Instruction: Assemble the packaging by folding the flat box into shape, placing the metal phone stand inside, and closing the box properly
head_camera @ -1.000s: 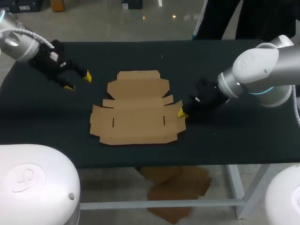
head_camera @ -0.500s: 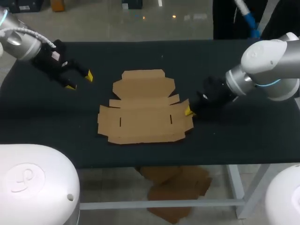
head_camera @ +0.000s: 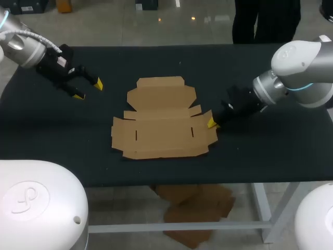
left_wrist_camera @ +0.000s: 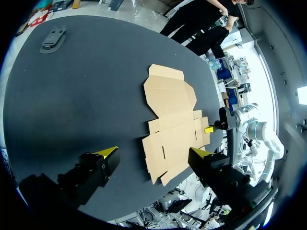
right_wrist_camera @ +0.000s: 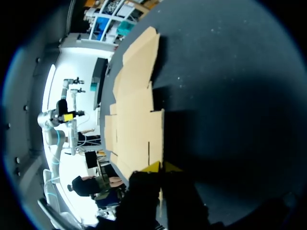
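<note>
On table (head_camera: 156, 57), one box (head_camera: 161, 130) (flat); plain cardboard

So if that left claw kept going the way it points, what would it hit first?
Probably the flat box: it lies straight ahead of the left gripper, whose fingers are open, with only bare table between. Height is unclear, so it might touch the table short of the cardboard.

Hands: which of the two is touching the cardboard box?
The right hand, at the flat box's right flap; the left hand is open, well clear of it.
</note>
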